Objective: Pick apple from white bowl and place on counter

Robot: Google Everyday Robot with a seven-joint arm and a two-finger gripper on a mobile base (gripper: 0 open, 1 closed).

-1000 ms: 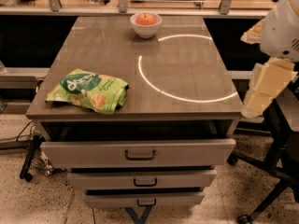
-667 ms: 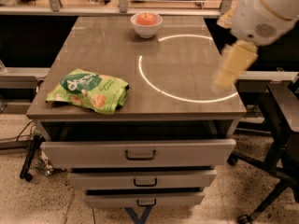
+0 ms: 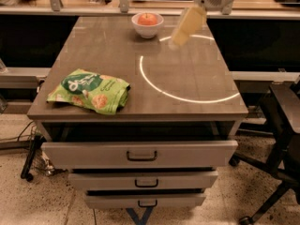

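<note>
The apple (image 3: 148, 18), orange-red with a paler top, rests inside the small white bowl (image 3: 147, 29) at the far middle of the counter (image 3: 187, 74). My gripper (image 3: 180, 35) hangs above the counter just right of the bowl, its cream-coloured fingers pointing down and to the left, a short gap away from the bowl's rim. The arm's white body reaches in from the top right.
A green snack bag (image 3: 91, 90) lies at the counter's front left. A bright ring of reflected light marks the counter's right half. Three grey drawers (image 3: 140, 153) sit below. A dark chair (image 3: 281, 125) stands to the right, and shelving runs behind the counter.
The arm has swung from the counter's right edge up and left across the surface, bringing the gripper close to the bowl. Apple, bowl and bag have not moved.
</note>
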